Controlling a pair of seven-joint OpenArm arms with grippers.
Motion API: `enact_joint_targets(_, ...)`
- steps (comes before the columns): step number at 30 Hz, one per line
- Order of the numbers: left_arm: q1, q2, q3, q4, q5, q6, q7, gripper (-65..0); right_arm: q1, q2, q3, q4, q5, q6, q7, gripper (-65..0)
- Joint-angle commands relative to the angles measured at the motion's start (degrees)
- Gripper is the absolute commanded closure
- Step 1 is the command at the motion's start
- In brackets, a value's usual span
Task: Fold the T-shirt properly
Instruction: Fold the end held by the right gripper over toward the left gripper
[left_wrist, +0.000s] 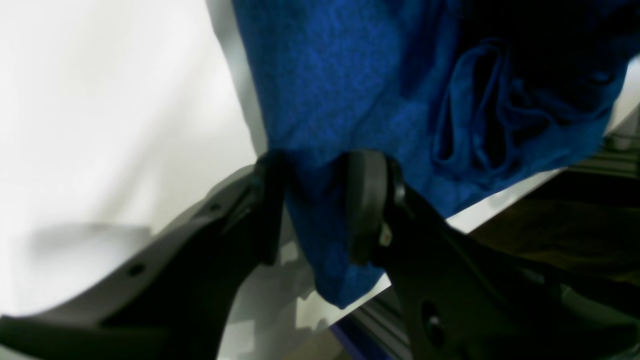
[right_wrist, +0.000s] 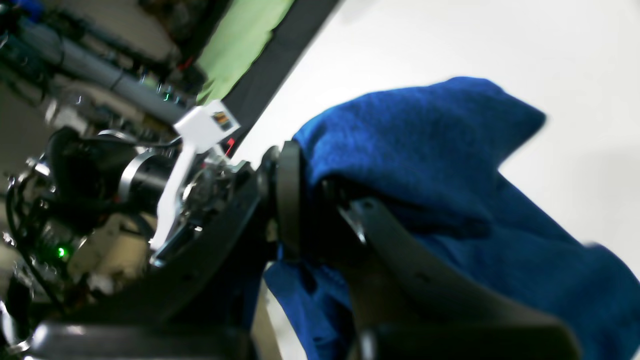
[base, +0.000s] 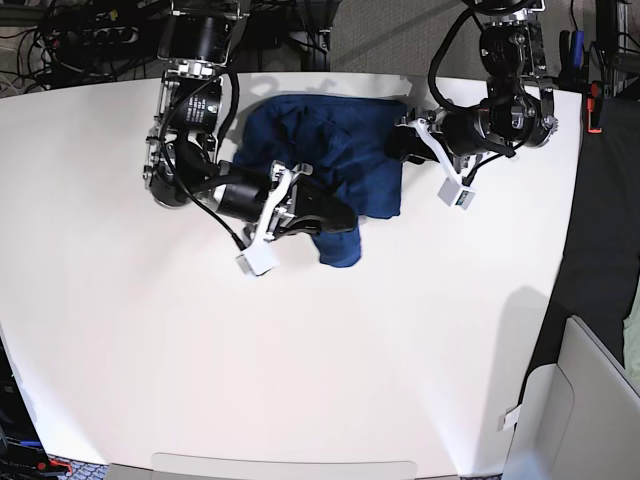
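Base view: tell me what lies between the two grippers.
Only the T-shirt spans from the right gripper to the left gripper. Only the right wrist view shows cloth pinched between the jaws.

Looks like a robotics lab or test bench. Two black arms (base: 200, 140) bolted along the far edge of a plain white table (base: 300, 370), tangles of black cables (base: 60, 30) and electronics behind it, aluminium frame rail (left_wrist: 370, 325) under the tabletop edge. Green status lights (right_wrist: 61, 251) glowing among wires and gear in the right wrist view.
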Motion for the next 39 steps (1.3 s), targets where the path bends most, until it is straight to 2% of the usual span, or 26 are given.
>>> enact_joint_targets(1,-0.31,-0.3,-0.15,0.82,-0.8,-0.21,-0.3,-20.6,1.3,0.34,-0.98,-0.09,1.08,0.32,0.96,-0.4)
enact_joint_targets(14,-0.31,-0.13,0.03,0.82,-0.8,-0.21,-2.23,-20.6,2.1,0.34,-10.39,-5.8,0.55,0.32,1.49,-0.6)
enact_joint_targets(23,0.4,-0.04,-0.06,0.82,-0.8,-0.21,-2.14,-20.6,5.52,0.34,-17.86,-11.95,-2.26,0.32,10.37,-0.6)
enact_joint_targets(29,1.01,-0.04,-0.06,0.82,-0.8,-0.21,-2.23,-20.6,6.4,0.34,-18.39,-14.15,-2.61,0.32,11.42,-0.9)
enact_joint_targets(32,1.01,-0.3,-0.15,0.82,-0.8,-0.21,-2.23,-20.6,6.05,0.34,-18.39,-14.59,-4.72,0.32,11.42,-9.0)
enact_joint_targets(34,1.01,-0.39,-0.15,0.82,-0.8,-0.21,-2.23,-20.6,5.79,0.34,-18.47,-14.42,-5.25,0.32,11.42,-20.5)
enact_joint_targets(36,1.01,-0.39,-0.15,0.82,-0.88,-0.21,-2.23,-20.6,5.79,0.34,-18.47,-14.33,-5.16,0.32,11.33,-29.4)
enact_joint_targets(37,1.01,-0.39,-0.15,0.82,-0.88,-0.21,-2.23,-20.6,5.79,0.34,-18.3,-13.71,-5.16,0.32,11.25,-31.9)
enact_joint_targets(39,1.01,-0.39,-0.15,0.82,-0.88,-0.21,-2.23,-20.6,5.79,0.34,-18.12,-10.72,-5.16,0.32,11.16,-32.3)
